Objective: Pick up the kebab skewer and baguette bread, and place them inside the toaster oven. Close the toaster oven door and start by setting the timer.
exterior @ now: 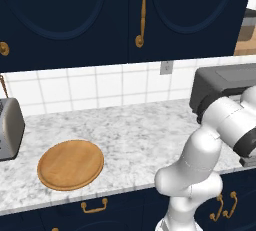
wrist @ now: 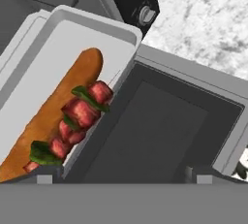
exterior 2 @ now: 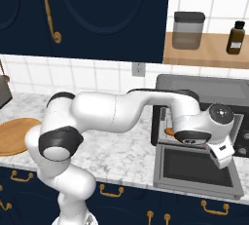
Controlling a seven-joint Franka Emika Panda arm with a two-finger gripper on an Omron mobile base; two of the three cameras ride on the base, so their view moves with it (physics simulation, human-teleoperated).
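At the far left of the counter (exterior: 135, 125) stands a silver toaster (exterior: 9, 129); right of it, near the front edge, lies a round wooden board (exterior: 70, 164), bare on top; above are dark blue cabinets (exterior: 75, 15) with brass handles, and a wall socket (exterior 2: 138, 69) sits in the white tiles. Further right the white arm (exterior 2: 112, 112) reaches across to the toaster oven (exterior 2: 204, 90), whose door (exterior 2: 197, 170) lies folded down flat, its dark window facing up. The gripper (wrist: 121, 177) hangs over the open oven front, jaws wide apart and holding nothing; its two finger tips (wrist: 44, 178) show at the bottom of the hand view. In that view a pale tray (wrist: 92, 29) sits inside the oven; the baguette (wrist: 58, 106) lies along it, and the skewer (wrist: 77, 116) rests against the loaf's side, red chunks with green pieces between; a knob (wrist: 147, 14) shows on the oven front. Up right, a shelf (exterior 2: 204, 53) carries a jar (exterior 2: 188, 30) and a brown bottle (exterior 2: 235, 37).
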